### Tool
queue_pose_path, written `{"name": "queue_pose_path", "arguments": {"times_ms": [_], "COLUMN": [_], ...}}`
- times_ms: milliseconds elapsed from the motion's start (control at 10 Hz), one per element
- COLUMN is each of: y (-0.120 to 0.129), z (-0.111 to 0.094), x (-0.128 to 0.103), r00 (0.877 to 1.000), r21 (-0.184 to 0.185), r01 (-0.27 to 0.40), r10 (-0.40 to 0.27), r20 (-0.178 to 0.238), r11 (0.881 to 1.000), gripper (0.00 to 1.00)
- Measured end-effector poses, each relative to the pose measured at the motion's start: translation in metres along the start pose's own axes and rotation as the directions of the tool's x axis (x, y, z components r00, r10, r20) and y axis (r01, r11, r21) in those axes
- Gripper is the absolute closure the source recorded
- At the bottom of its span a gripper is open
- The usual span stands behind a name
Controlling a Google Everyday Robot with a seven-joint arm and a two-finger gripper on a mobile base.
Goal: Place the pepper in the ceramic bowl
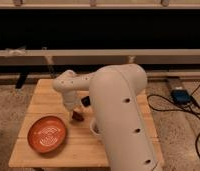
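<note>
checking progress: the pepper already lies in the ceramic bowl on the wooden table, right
No. The camera view shows the pepper outside the ceramic bowl, just right of it by the pincer, over the wooden table.
</note>
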Motion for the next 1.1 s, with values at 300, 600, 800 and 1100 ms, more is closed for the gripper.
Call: {"name": "queue_pose_path", "arguments": {"times_ms": [300,600,800,1100], "y": [0.003,0.004,0.005,0.014], "z": [0.002,0.001,-0.003,-0.031], "x": [-0.001,0.002,0.003,0.004], "r00": [1.000,1.000,1.000,0.999], "r21": [0.002,0.009,0.014,0.019], "r01": [0.012,0.019,0.020,0.035], "r10": [-0.012,-0.019,-0.020,-0.036], "r20": [-0.010,-0.016,-0.013,0.020], "r11": [1.000,1.000,1.000,0.999], "gripper": [0.55,0.87,0.98,0.98]}}
